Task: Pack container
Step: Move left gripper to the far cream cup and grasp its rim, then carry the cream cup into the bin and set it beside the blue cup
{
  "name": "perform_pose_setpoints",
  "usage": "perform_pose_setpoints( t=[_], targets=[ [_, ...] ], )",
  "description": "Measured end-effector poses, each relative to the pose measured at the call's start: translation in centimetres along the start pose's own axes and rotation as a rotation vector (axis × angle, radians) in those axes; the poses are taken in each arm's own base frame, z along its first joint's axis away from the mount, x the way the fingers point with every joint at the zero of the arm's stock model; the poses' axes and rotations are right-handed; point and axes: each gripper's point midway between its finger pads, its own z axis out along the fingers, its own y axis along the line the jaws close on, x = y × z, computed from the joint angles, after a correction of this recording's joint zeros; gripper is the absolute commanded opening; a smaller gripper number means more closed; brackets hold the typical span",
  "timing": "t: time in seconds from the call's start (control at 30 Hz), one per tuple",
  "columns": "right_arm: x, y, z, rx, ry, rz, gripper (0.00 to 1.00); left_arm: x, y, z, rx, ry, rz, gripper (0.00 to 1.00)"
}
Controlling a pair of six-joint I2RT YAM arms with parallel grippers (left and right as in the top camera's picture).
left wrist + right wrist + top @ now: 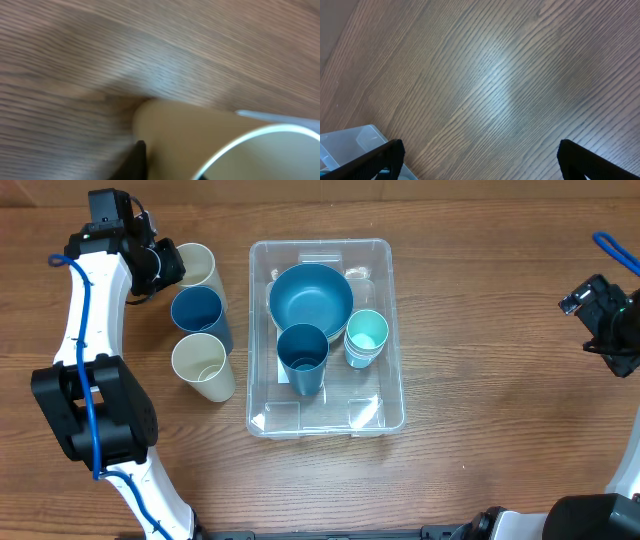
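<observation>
The clear container stands mid-table. It holds a blue bowl, a dark blue cup and a teal cup stack. Left of it stand a cream cup, a blue cup and a second cream cup. My left gripper is at the first cream cup's rim. In the left wrist view my left gripper has one finger on the outer wall of this cup and one inside, closing on the wall. My right gripper is open and empty, far right.
The right wrist view shows bare wood between my right gripper's fingers and a corner of the container at lower left. A blue cable loops at the right edge. The left arm runs along the table's left side.
</observation>
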Motion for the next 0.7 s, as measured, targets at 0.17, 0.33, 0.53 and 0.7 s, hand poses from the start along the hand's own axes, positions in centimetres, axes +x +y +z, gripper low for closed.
perform_pose_setpoints(
  t=[0.17,0.33,0.53,0.7],
  targets=[
    [0.0,0.0,0.0,0.001,0.000,0.000,1.00,-0.6,0.4,0.5,-0.020,-0.022,-0.008,0.04],
    [0.0,0.0,0.0,0.000,0.001,0.000,1.00,-0.8,0.7,0.5,-0.039,-0.035,-0.015,0.04],
    [0.0,0.0,0.0,0.000,0.001,0.000,1.00,-1.2,0.4,-1.2,-0.052,-0.026,-0.028,0.04],
    [0.0,0.0,0.0,0.000,0.000,0.000,1.00,-2.6,-1.2,-7.0,-0.056,-0.050,-0.019,0.04]
  ],
)
